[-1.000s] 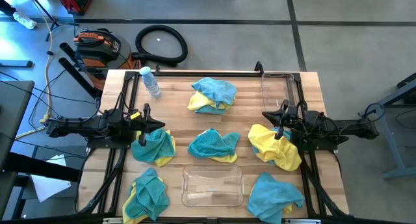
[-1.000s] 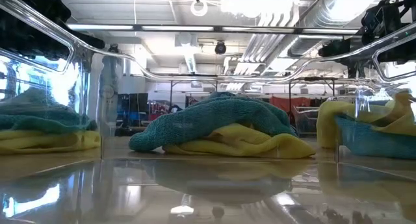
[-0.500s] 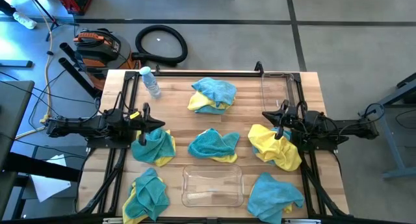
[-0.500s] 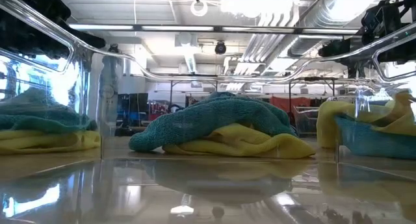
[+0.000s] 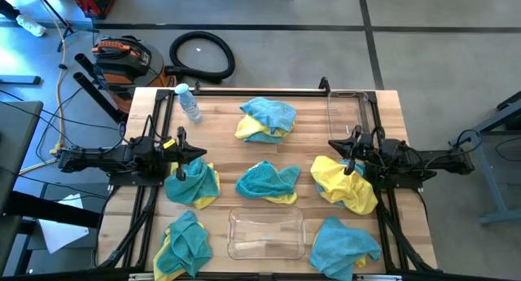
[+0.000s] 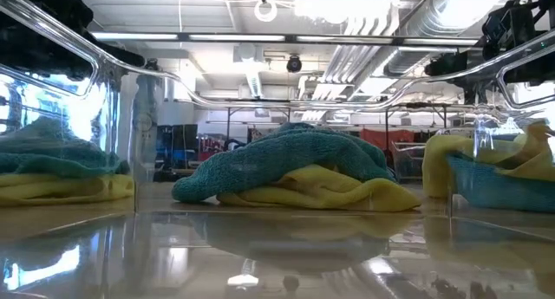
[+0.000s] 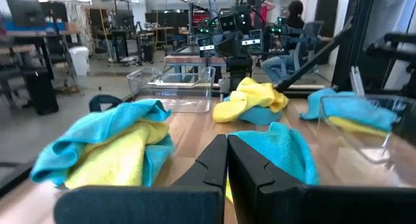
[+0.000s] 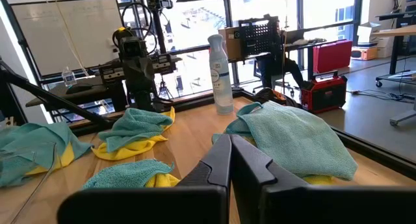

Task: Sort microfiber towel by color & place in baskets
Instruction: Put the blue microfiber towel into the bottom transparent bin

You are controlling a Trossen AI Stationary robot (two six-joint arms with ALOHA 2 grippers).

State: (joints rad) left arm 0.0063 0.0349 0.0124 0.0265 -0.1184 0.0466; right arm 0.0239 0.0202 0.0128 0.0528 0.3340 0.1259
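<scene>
Nothing has moved: both dark two-finger grippers, left gripper and right gripper, stay clenched and empty, so the yellow and teal microfiber towels remain unsorted and the clear plastic baskets unfilled.

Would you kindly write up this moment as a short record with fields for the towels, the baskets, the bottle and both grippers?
towels: six mixed yellow-and-teal piles on the table, such as the centre pile and the back pile; none in a basket
baskets: front basket at the front middle; back basket at the back right
bottle: water bottle standing at the back left corner
left gripper: shut, holding nothing, above the left-middle pile
right gripper: shut, holding nothing, above the right-middle pile
</scene>
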